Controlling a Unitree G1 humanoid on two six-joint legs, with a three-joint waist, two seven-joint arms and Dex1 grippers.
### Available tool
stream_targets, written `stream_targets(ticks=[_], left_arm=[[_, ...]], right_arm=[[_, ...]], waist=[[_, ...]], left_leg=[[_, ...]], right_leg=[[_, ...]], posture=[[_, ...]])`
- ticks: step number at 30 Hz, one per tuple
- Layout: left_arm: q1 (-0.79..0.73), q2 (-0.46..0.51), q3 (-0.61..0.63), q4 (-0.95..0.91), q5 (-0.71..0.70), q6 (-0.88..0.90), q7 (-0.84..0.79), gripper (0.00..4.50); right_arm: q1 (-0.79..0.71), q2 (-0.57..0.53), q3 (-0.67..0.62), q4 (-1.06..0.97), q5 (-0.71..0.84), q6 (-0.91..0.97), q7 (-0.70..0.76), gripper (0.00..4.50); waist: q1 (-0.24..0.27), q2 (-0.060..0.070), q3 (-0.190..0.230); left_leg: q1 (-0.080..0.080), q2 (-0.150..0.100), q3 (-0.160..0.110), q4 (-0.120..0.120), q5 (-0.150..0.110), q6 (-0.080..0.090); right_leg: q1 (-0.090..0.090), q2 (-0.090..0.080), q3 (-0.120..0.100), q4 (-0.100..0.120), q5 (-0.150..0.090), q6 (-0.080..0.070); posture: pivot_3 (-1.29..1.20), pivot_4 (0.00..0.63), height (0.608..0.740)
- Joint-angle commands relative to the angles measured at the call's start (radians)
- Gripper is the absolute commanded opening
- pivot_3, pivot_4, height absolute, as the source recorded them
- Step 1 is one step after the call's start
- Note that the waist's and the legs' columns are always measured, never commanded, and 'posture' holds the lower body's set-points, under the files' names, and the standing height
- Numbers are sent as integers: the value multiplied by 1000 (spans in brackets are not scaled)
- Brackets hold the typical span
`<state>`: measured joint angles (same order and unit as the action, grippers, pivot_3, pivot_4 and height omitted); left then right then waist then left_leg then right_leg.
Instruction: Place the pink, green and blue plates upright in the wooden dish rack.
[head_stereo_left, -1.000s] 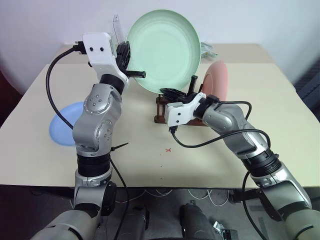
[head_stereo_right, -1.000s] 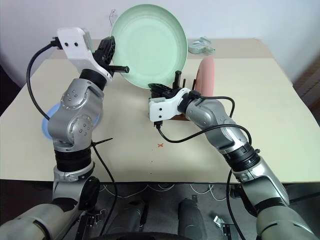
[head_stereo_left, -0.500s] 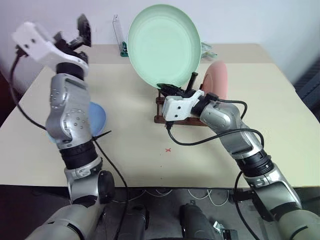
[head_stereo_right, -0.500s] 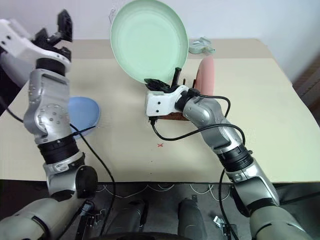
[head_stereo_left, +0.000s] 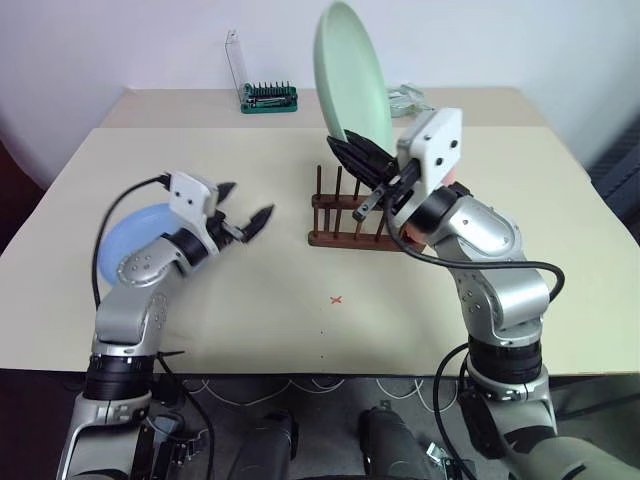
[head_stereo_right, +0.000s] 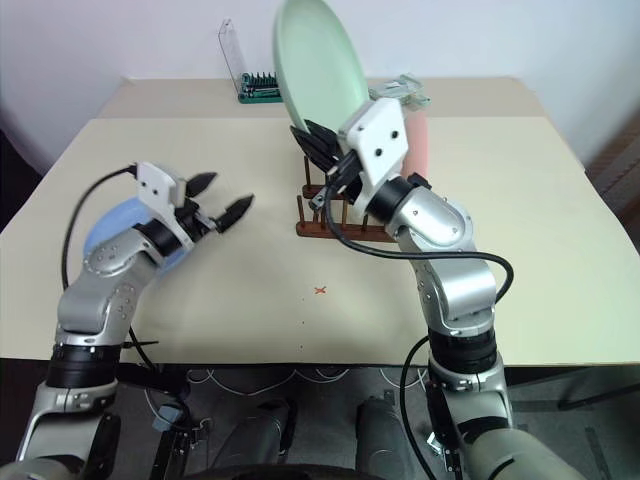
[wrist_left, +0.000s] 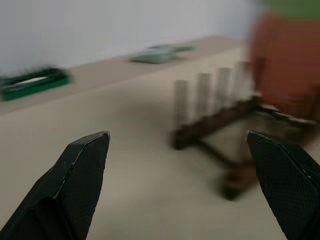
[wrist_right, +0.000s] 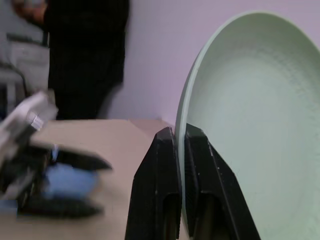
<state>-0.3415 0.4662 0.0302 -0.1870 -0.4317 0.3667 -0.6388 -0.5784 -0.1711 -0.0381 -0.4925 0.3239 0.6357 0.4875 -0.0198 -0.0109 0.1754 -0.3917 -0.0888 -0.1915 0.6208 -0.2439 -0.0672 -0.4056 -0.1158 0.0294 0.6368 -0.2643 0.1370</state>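
So we've got a big beige table (head_stereo_left: 300, 330) pushed up against a plain white wall, with a green tool holder (head_stereo_left: 268, 96) at the far edge and some pale greenish clutter (head_stereo_left: 410, 97) near it.

Our right arm is bent up at the elbow, forearm rising from the table edge, wrist turned so the right gripper (head_stereo_left: 352, 152) aims up and toward the left. Its fingers are clamped tight on the rim of the green plate (head_stereo_left: 350, 75), which we're holding on edge, nearly upright, up in the air above the wooden dish rack (head_stereo_left: 352, 218). From the wrist cam you can see the rim pinched right between the two black fingers (wrist_right: 157, 190).

The pink plate (head_stereo_right: 416, 143) is standing upright at the rack's right end, mostly hidden behind our right arm.

Our left arm sits low, forearm about level over the table, left gripper (head_stereo_left: 245, 218) pointing toward the rack with its jaws spread wide and nothing between them. The blue plate (head_stereo_left: 130, 240) lies flat on the table just behind that arm, partly covered by it, well apart from the rack.

There's a person in dark clothes (wrist_right: 85, 55) in the background.
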Motion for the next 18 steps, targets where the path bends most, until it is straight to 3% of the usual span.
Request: stream_targets(ticks=[1, 18], left_arm=[[37, 18, -60, -73, -15, -3, -96, 4472], [72, 1, -72, -82, -16, -3, -135, 4472]], right_arm=[[-1, 22, -61, -78, 114, 97, -63, 0], [-13, 74, -187, -18, 444, 210, -243, 0]], waist=[[0, 1, 0], [0, 1, 1]], left_leg=[[0, 0, 0, 0, 0, 0], [0, 0, 0, 0, 0, 0]], right_leg=[[0, 0, 0, 0, 0, 0], [-2, 0, 0, 2, 0, 0]], posture=[[0, 150, 740], [0, 150, 740]])
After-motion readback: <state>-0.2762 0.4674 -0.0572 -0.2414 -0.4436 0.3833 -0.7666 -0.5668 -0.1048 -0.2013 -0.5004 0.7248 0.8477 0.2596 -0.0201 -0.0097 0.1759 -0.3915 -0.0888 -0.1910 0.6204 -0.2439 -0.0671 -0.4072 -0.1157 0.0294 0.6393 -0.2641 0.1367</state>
